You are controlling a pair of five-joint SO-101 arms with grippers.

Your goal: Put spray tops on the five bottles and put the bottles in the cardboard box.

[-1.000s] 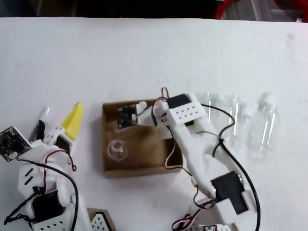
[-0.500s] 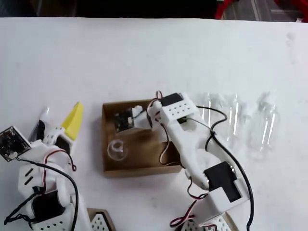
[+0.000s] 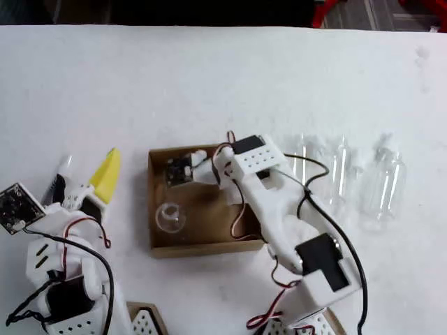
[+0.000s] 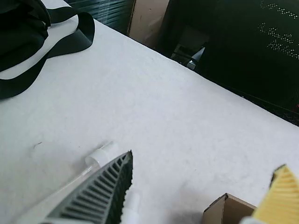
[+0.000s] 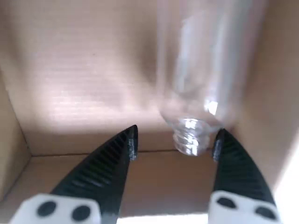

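The left gripper (image 4: 205,163) is nearest, at the near left of the table (image 3: 209,84). Its grey and yellow fingers are spread wide with nothing between them. A white spray top (image 4: 99,154) lies on the table just beside the grey finger's tip.

To the right stands the cardboard box (image 3: 202,248), open at the top, and the right gripper (image 5: 176,137) is down inside it, jaws wide (closed on nothing). A clear bottle (image 5: 198,84) lies in the box, its bare threaded neck between the two black fingertips and closer to one; whether it touches, I cannot tell.

Beyond the box's right side, a row of bottles (image 3: 340,174) lies side by side on the table. Farthest off, past the left gripper, a black strap (image 4: 46,42) lies looped on the white surface.
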